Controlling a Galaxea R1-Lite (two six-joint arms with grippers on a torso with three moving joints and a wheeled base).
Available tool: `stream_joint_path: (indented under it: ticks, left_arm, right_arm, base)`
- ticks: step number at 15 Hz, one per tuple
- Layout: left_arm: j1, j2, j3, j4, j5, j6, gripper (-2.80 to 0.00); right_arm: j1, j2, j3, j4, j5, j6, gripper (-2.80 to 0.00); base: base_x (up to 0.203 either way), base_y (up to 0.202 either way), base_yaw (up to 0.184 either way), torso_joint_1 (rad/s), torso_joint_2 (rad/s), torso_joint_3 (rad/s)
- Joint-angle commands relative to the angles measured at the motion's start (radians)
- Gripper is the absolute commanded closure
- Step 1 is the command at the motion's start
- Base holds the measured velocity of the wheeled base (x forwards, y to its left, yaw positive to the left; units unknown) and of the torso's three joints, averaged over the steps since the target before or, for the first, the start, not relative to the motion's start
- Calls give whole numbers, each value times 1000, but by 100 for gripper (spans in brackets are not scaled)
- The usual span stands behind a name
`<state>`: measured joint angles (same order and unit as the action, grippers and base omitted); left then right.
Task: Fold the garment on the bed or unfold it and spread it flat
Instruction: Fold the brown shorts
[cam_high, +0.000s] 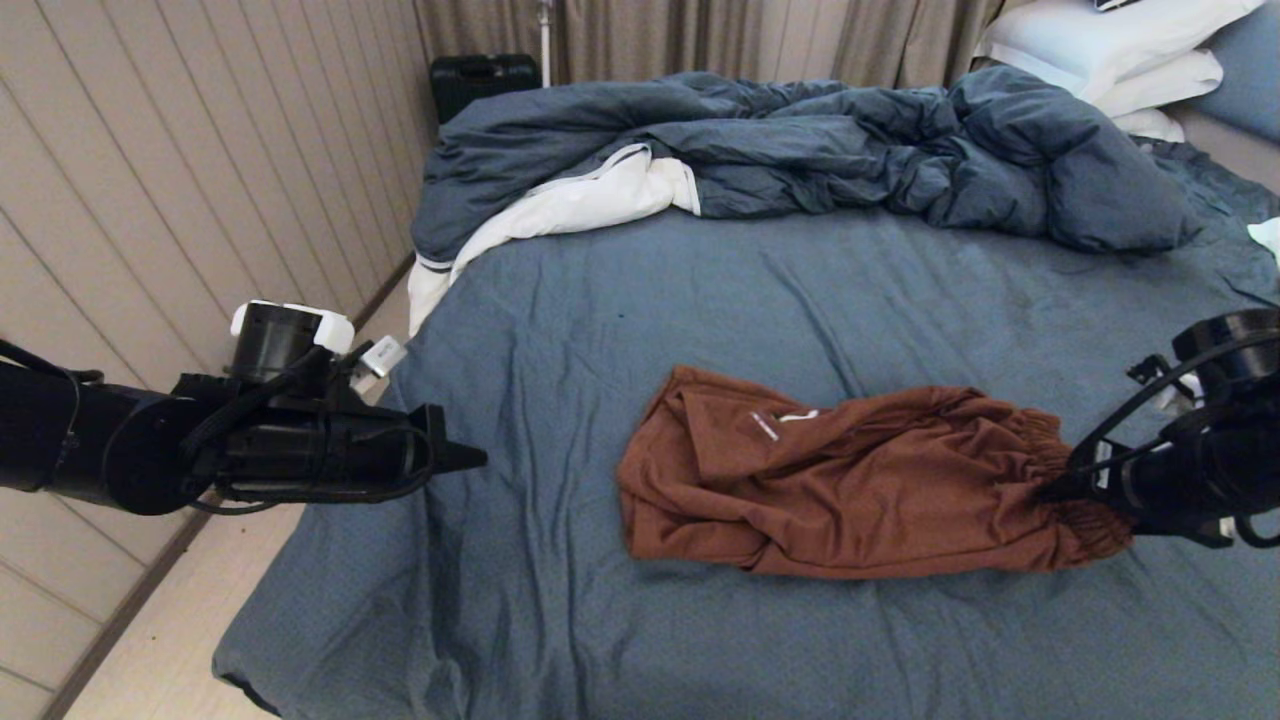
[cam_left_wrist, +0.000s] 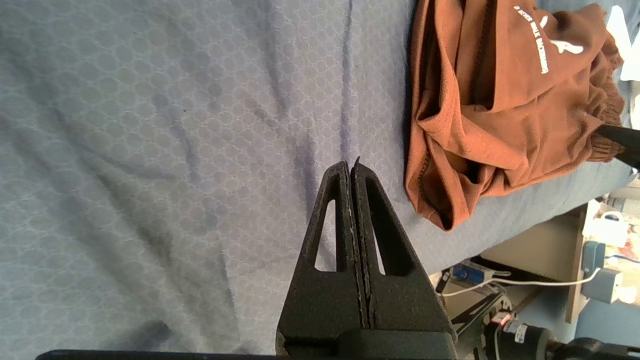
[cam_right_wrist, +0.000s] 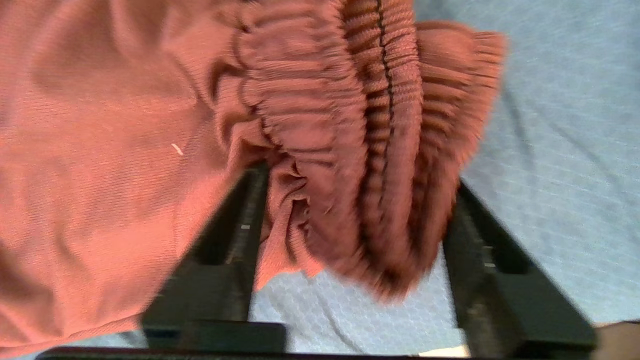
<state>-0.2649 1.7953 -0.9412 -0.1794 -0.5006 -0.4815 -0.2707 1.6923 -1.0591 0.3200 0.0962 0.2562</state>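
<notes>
In the head view, the shorts (cam_high: 860, 480) were seen bunched in a loose fold on the sheet of the bed (cam_high: 640, 300), near its front edge. The left gripper (cam_high: 470, 458) was held out at nine o'clock of the shorts, well apart from them, over the bed's edge. The right gripper (cam_high: 1060, 488) was seen at three o'clock, at the gathered waistband.

In the left wrist view, the left gripper's fingers (cam_left_wrist: 350, 210) were pressed together with nothing between them, above bare sheet, the shorts lying beside.

In the right wrist view, the right gripper's fingers (cam_right_wrist: 240, 220) were spread wide, with the waistband (cam_right_wrist: 380, 150) draped loosely between them rather than pinched.

The step in hand was judged to be a release of the waistband, or a fresh approach to it. A firmer pinch there, and a hold on the leg hems by the left gripper, would likely be called for next.
</notes>
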Motion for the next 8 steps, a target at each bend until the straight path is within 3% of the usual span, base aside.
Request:
stream_joint_path:
  ticks: [1,6,8]
  left_arm:
    - [-2,-7,2,-2,-3,-3,0]
    - [-8,-16,7,-2,-3,-3,0]
    - [-10,-22,7,-2,-3,-4,0]
  right_arm:
    - [4,-64,0,5,2,1,-280]
    - [60,-282,-34,89,2,0,-280]
    - [135,-328,-55,143,11,0,-280]
  base:
    - [0,0,0,0,0,0]
    - [0,0,0,0,0,0]
    - [0,0,0,0,0,0]
